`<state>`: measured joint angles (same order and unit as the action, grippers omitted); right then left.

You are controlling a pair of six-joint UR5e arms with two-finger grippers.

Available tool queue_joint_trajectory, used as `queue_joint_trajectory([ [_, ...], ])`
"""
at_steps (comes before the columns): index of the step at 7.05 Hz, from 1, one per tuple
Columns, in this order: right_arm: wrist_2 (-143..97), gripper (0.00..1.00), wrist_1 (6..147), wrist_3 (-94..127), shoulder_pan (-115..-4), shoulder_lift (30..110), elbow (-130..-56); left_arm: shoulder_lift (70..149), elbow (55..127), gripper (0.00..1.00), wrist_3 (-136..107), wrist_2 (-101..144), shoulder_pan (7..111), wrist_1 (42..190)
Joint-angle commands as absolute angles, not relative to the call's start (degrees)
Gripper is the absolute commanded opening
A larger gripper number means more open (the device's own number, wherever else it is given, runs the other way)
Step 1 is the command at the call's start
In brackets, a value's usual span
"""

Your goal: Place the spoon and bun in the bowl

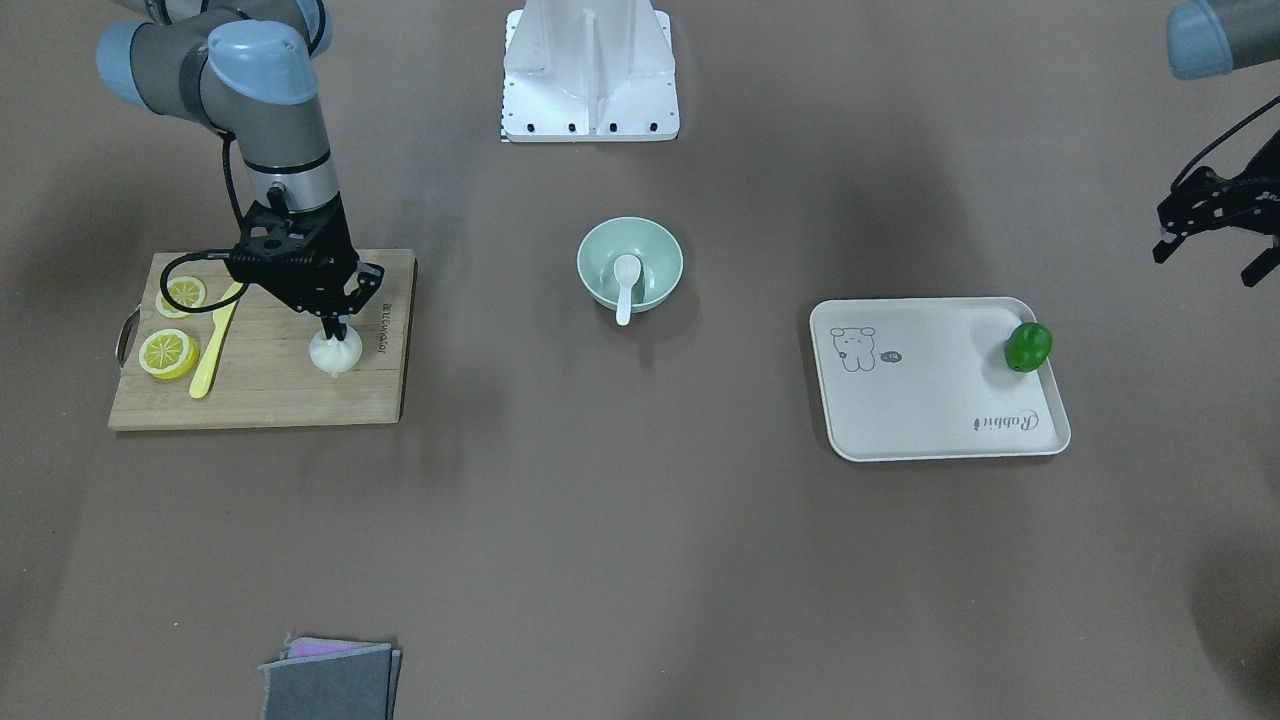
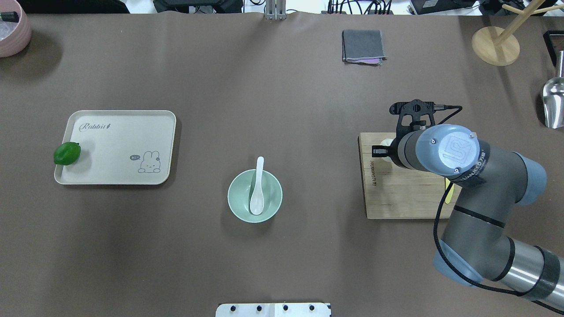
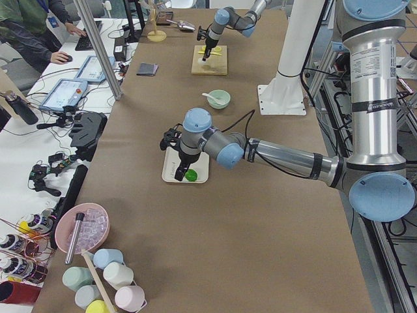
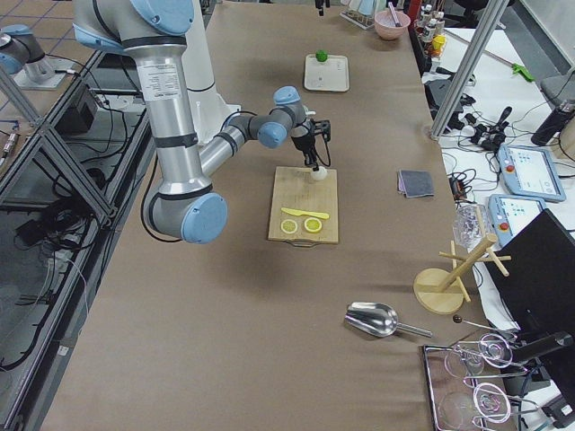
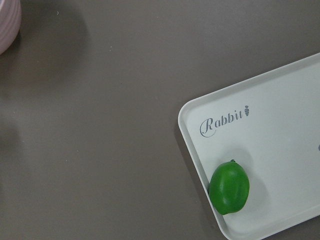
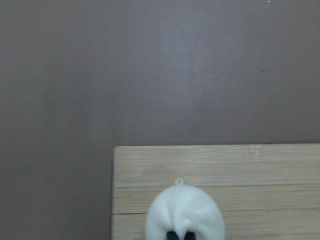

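One spoon point(image 1: 625, 285) lies in one bowl point(image 1: 657, 260); right jaws seemingly pinch one bun point(image 1: 335, 353), left jaws spread.

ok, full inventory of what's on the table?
bowl: 1, mint green, table centre
spoon: 1, white, in bowl
board: 1, wood, robot's right
bun: 1, white, on board
lemon slices: 2, yellow, on board
knife: 1, yellow, on board
tray: 1, cream, robot's left
lime: 1, green, tray edge
cloths: 1 stack, grey, far side
pink bowl: 1, far-left corner
stand: 1, wood, far right
scoop: 1, metal, right edge
right gripper: black, shut on bun
left gripper: black, open, beside tray
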<state>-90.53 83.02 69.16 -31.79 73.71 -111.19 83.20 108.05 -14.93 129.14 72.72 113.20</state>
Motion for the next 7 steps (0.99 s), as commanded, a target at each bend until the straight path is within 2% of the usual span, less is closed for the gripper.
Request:
queue_joint_trajectory([
  [1,-91.41,0.00,89.64,79.74,-28.24,62.89,-112.15,83.23,108.10,0.99,-15.03,129.29,72.69,113.20],
  [3,-87.05,0.00,92.37,92.23,-20.69,51.38,-108.83,83.23,108.02,0.99,-15.03,129.29,72.69,113.20],
  [5,-82.54,0.00,92.28,93.78,-15.14,47.38,-107.14,83.23,107.67,0.99,-15.03,129.37,72.69,113.20],
  [6,-82.62,0.11,92.11,93.08,-14.33,47.20,-106.70,83.23,107.67,0.99,-15.03,129.37,72.69,113.20],
  [7,-82.44,0.72,92.20,93.16,-14.24,46.33,-106.61,83.15,107.49,0.99,-15.03,129.37,72.69,113.29],
])
